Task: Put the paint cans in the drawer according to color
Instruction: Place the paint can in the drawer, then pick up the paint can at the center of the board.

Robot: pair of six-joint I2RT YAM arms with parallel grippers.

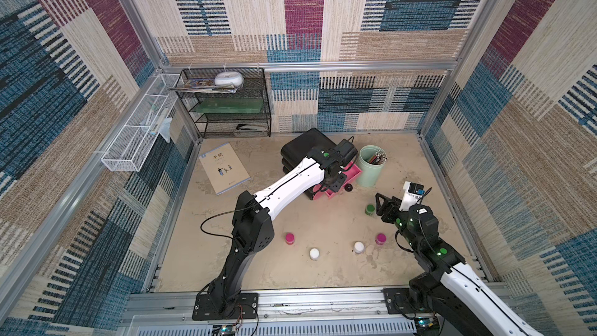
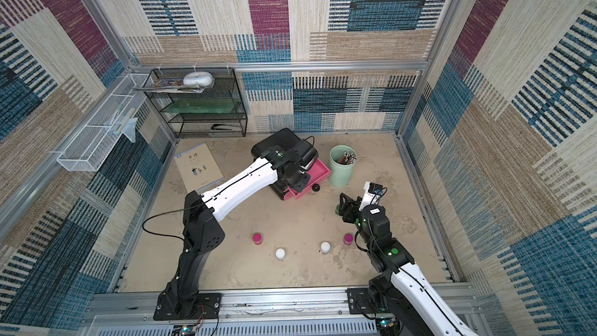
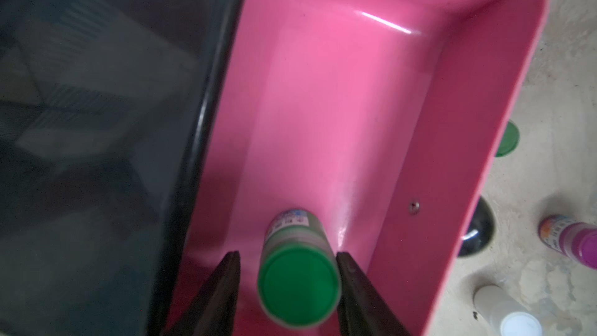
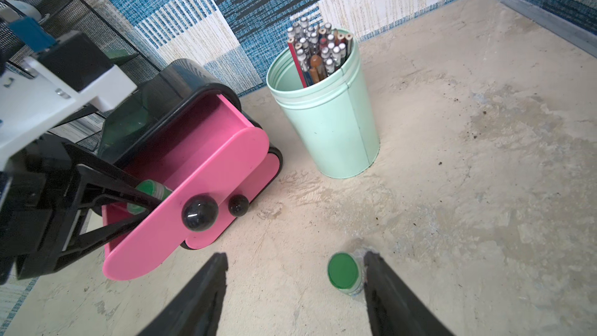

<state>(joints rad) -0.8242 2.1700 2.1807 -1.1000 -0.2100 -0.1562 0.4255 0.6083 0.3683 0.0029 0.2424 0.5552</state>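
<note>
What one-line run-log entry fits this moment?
left gripper: open, green can in drawer | right gripper: open at second green can | table: magenta cans, white cans

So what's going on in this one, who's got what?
The left gripper is down in the pulled-out top pink drawer. Its jaws stand apart around a green-lidded paint can inside it, with a gap on one side. The right gripper hovers open over the second green can on the table, not gripping it. Two magenta cans and two white cans stand on the table nearer the arm bases, not yet sorted.
</note>
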